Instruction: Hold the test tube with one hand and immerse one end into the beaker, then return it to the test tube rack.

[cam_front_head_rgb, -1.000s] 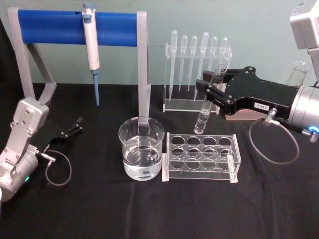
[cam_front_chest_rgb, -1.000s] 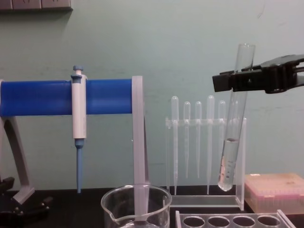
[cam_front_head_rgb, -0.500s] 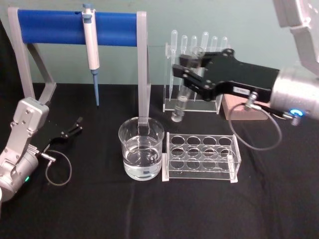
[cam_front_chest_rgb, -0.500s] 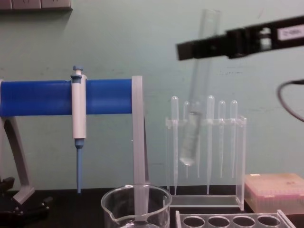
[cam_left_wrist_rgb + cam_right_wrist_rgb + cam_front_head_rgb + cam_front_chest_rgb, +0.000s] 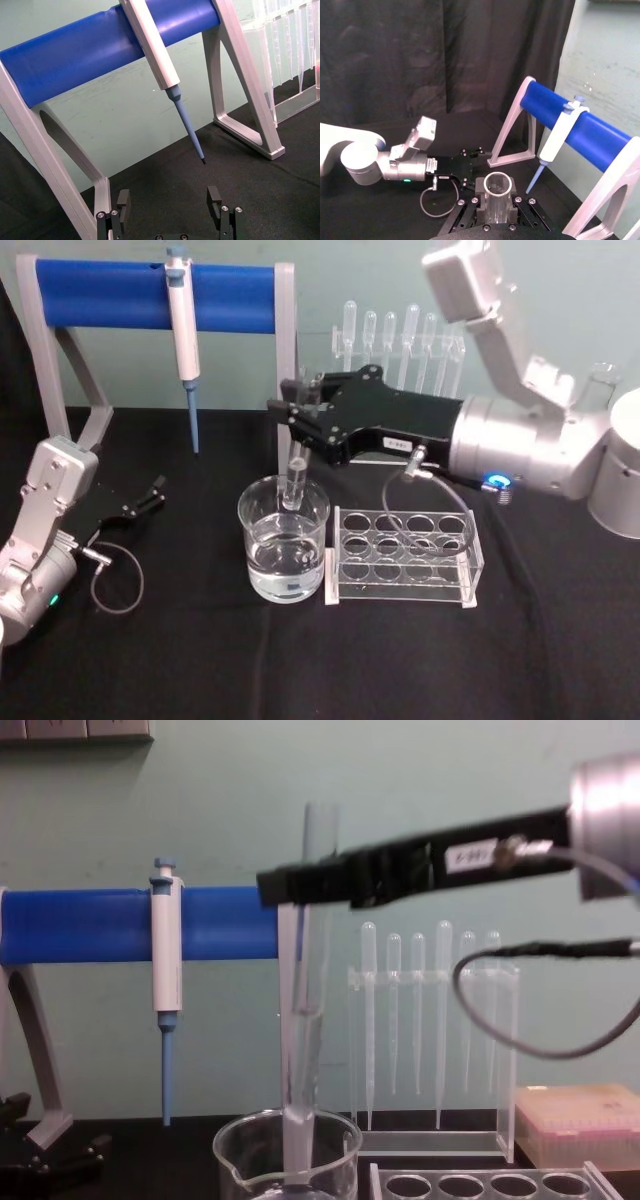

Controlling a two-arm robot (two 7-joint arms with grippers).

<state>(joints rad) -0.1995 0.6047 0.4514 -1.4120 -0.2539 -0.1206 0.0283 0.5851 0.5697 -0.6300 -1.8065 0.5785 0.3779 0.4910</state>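
While the left gripper point(image 5: 150, 492) rests with fingers spread wide near the tabletop's point(image 5: 300, 660) left edge, the right gripper point(image 5: 298, 420) hangs over the beaker point(image 5: 250, 550) at the tabletop's middle, clamping the test tube point(image 5: 305, 1020) upright. The chest view adds that its lower end sits below the beaker's rim.

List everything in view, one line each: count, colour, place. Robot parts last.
test tube: 1, clear, lower end in beaker mouth
beaker: 1, clear, centre
test tube rack: 1, clear, right of beaker
pipettes: 6, frosted, behind rack
micropipette: 1, white, hanging on stand
stand: 1, blue bar, back left
box: 1, pink, back right
left gripper: 1, black, open, far left
right gripper: 1, black, gripping test tube
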